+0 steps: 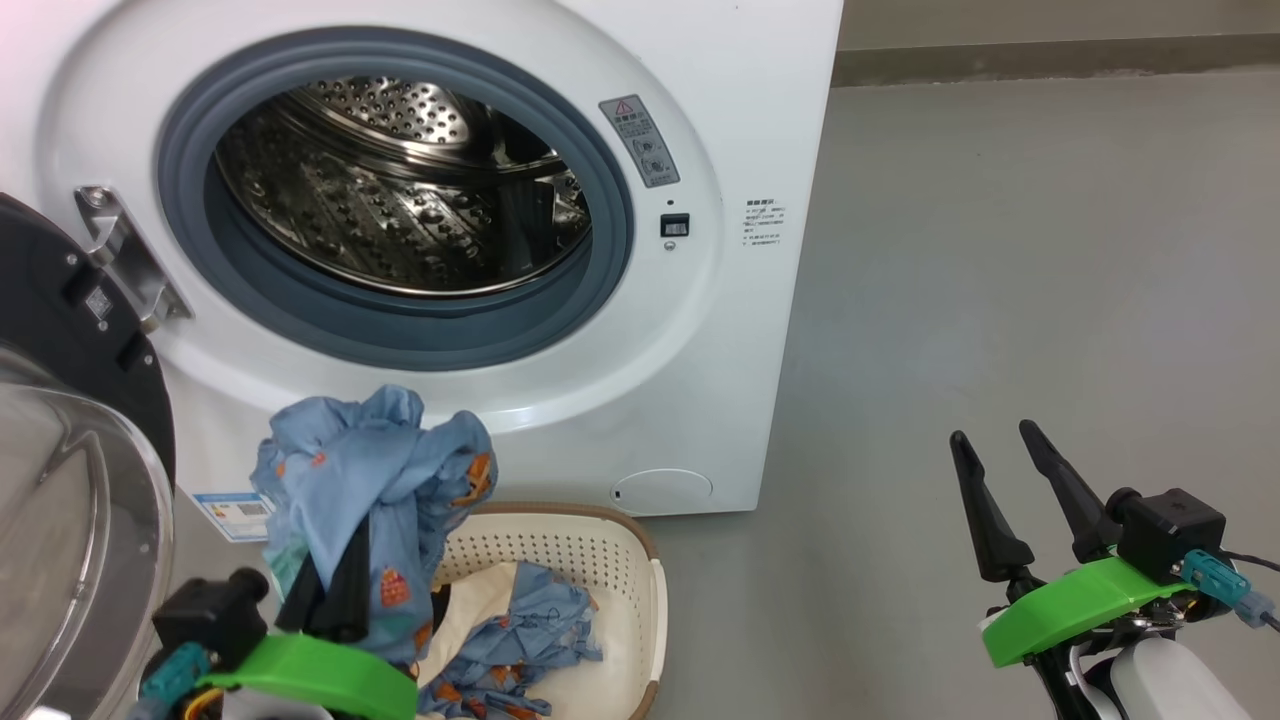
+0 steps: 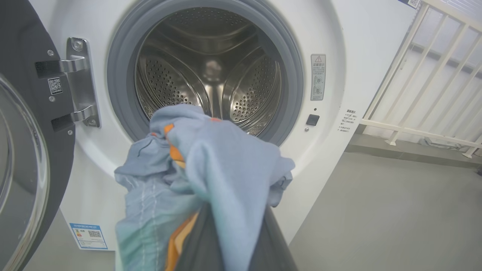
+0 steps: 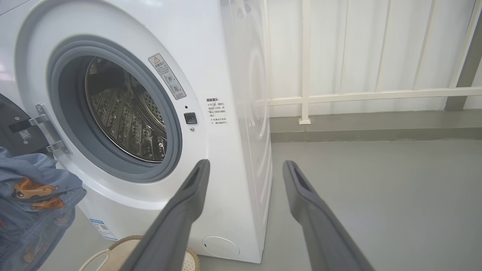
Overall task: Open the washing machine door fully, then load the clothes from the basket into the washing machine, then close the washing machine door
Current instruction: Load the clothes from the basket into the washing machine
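Head view is showing my left gripper (image 1: 335,590) at the lower left of the frame. Its two dark fingers are pressing together on a bunch of the clothes (image 1: 380,470), light-blue fabric with small orange prints. The fabric is draping over the fingers and hanging above the left end of the basket (image 1: 645,570). The basket is sitting on the grey floor (image 1: 1000,250) at the bottom centre, just in front of the washing machine (image 1: 760,120). More blue fabric and a cream piece are lying inside it.

The washing machine is taking up the upper left and centre of the frame, with its grey rubber ring (image 1: 610,240) and perforated steel drum (image 1: 400,200) facing me. The washing machine door (image 1: 60,300) is standing swung open at the left edge, hanging on a metal hinge (image 1: 125,250), with its black rim above and its clear glass bowl below.

My right gripper (image 1: 994,434) is hovering at the lower right over the floor, well apart from the machine. Its fingers are spreading wide and gripping nothing.

Left wrist view is showing the blue bunch covering my fingers at the bottom centre, in front of the lower edge of the drum opening. A white railing (image 2: 421,75) is running along the upper right.
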You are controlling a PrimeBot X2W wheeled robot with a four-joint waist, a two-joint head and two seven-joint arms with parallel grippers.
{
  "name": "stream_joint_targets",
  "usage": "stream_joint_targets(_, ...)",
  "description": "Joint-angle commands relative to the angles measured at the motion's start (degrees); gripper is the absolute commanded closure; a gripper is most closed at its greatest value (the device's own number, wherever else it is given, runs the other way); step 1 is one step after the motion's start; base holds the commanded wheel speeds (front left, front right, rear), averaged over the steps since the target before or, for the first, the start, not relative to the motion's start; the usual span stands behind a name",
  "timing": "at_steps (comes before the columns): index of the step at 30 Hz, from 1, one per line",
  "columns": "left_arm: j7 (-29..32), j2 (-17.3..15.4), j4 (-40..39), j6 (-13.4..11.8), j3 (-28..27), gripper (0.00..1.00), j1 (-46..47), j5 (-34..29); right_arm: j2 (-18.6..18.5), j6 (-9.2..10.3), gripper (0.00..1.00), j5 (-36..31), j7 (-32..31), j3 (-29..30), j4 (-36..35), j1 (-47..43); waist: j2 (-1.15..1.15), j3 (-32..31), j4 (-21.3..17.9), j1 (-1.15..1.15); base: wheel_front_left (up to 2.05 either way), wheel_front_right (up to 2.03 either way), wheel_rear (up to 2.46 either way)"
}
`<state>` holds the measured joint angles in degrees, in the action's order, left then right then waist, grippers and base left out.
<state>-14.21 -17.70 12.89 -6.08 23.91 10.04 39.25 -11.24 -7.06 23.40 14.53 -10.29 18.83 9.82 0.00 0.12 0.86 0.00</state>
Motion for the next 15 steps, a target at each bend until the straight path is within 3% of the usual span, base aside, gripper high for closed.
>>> stream_joint_targets(1,-0.7,-1.2,0.0,0.4,-2.2,1.00,4.4,-0.2,-0.8,-0.43,0.00,0.2,0.5,-0.8,-1.5,1.0,0.00,0.2,-0.1,0.00,0.00,0.00,0.00)
stream_joint_targets(15,-0.7,1.5,16.9,5.5,-2.5,1.00,22.4,-0.9,-2.4,-0.43,0.00,1.2,0.5,-1.6,-3.0,4.7,0.00,7.4,-2.9,0.00,0.00,0.00,0.00)
